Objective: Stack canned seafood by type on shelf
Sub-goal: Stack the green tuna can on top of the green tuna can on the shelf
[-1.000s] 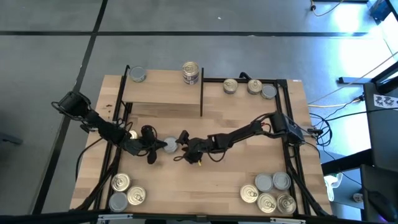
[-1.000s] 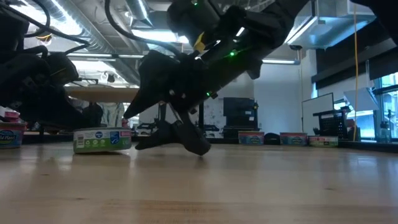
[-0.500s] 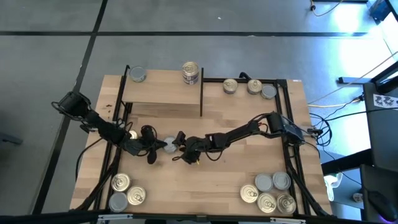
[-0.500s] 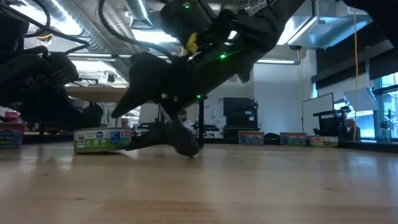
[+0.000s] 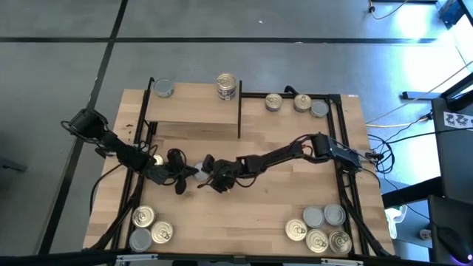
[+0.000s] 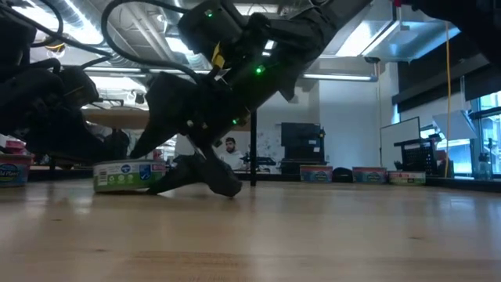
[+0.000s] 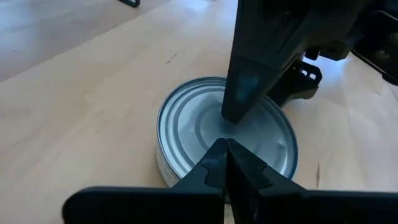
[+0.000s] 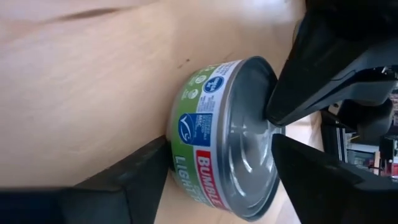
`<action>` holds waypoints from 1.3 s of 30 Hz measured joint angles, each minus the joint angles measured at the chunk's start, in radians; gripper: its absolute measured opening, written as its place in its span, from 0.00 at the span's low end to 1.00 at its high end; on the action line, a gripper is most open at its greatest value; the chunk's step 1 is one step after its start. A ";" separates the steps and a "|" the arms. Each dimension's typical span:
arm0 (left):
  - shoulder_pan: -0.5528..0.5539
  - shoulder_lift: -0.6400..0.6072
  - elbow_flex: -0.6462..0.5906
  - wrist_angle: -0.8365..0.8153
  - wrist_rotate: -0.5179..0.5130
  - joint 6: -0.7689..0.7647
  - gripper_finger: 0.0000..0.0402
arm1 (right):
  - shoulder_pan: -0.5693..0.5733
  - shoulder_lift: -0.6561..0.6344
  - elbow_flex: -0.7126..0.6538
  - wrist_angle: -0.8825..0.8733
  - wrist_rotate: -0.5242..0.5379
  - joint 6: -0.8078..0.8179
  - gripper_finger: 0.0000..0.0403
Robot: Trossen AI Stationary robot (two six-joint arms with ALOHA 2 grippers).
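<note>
A tin with a plain silver top and a green label stands on its base on the tabletop, left of the middle. My left gripper is shut, its tips on the tin's top. My right gripper is open and rolled onto its side. One of its fingers is over the tin's top and the other lies low by the tin's wall at the table. The shelf at the far left carries one silver tin and a short stack. My left gripper has its shut fingertips on the tin's silver top, near the rim on its own side, slanting down from the table's left. The tin stays flat on the table. My right gripper: I cannot tell whether either finger touches the tin.
Three tins sit at the far right inside the black frame. Three more lie at the near left and several at the near right. A gold-topped tin sits under my left arm. Bare wood lies in the middle.
My right gripper has moved toward the table's left edge and slightly down, closing in on the silver-topped tin until its fingers stand about it. The tin and my left gripper have stayed where they were.
</note>
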 joint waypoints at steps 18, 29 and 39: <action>0.000 0.000 -0.002 0.010 -0.036 -0.006 0.00 | -0.008 0.000 -0.005 0.040 -0.027 0.107 0.43; 0.001 0.003 -0.002 0.063 -0.045 -0.032 0.06 | 0.005 -0.003 0.000 0.042 -0.006 0.239 0.43; 0.001 0.001 0.012 0.140 -0.027 0.057 0.36 | 0.036 -0.044 -0.001 -0.014 0.046 0.380 0.40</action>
